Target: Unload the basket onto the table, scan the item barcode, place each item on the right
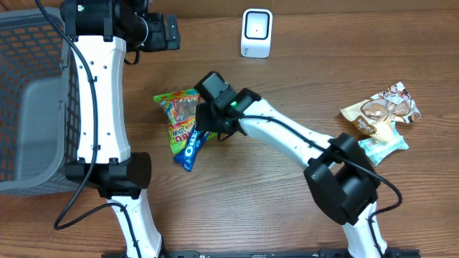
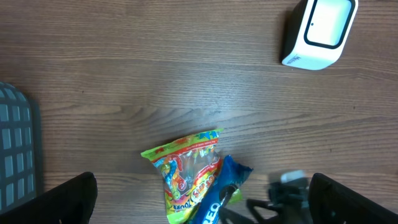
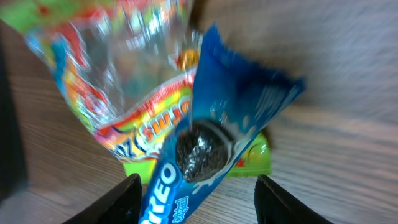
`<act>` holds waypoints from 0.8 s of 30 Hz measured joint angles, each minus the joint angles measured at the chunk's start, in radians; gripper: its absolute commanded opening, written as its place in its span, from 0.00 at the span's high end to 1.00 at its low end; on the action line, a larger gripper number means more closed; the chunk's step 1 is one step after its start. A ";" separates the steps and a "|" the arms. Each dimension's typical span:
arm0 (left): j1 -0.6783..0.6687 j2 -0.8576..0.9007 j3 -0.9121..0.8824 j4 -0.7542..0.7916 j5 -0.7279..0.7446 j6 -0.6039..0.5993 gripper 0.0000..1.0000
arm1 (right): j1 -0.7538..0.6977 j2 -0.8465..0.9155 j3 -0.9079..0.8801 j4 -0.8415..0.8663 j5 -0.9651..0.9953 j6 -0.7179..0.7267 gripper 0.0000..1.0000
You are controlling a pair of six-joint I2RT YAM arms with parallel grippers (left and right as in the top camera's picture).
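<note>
A blue Oreo pack (image 1: 192,149) (image 3: 205,155) lies on the table, partly over a colourful gummy bag (image 1: 179,115) (image 3: 130,81). My right gripper (image 1: 209,123) (image 3: 198,194) hovers low over both, open, its jaws standing either side of the Oreo pack's upper end and wider than the pack. The white barcode scanner (image 1: 256,32) (image 2: 317,31) stands at the back of the table. My left gripper (image 1: 168,32) (image 2: 204,205) is raised at the back left, wide open and holding nothing. It looks down on the gummy bag (image 2: 186,174) and Oreo pack (image 2: 221,199). No barcode is visible.
A grey mesh basket (image 1: 29,107) fills the left edge. At the right lie a tan snack packet (image 1: 380,111) and a pale blue one (image 1: 384,145). Bare wood lies between the scanner and the packs.
</note>
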 measured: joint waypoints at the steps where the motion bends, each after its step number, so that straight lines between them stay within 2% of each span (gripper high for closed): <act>1: 0.000 0.000 0.000 0.000 0.000 0.000 0.00 | 0.010 0.007 0.000 0.005 0.003 0.006 0.42; 6: 0.000 0.000 0.000 0.000 0.000 0.000 0.00 | 0.055 0.042 0.000 0.034 0.008 0.034 0.51; 8: 0.000 0.000 0.000 0.000 0.000 0.000 0.00 | 0.068 0.057 0.000 0.031 0.007 0.040 0.62; 9: 0.000 0.000 0.000 0.000 0.000 0.000 0.00 | 0.073 0.064 0.000 0.026 0.005 0.044 0.71; 11: 0.000 0.000 0.000 0.000 0.000 0.000 0.00 | 0.079 0.074 0.000 0.016 0.004 0.051 0.78; 15: 0.000 0.000 0.000 0.000 0.000 0.000 0.00 | 0.074 0.076 0.000 0.010 -0.012 0.035 0.82; 19: 0.000 0.000 0.000 0.000 0.000 0.000 0.00 | 0.056 0.075 0.000 -0.040 -0.034 0.029 0.91; 24: 0.000 0.000 0.000 0.000 0.000 0.000 0.00 | -0.001 0.073 0.002 -0.115 -0.119 -0.037 0.91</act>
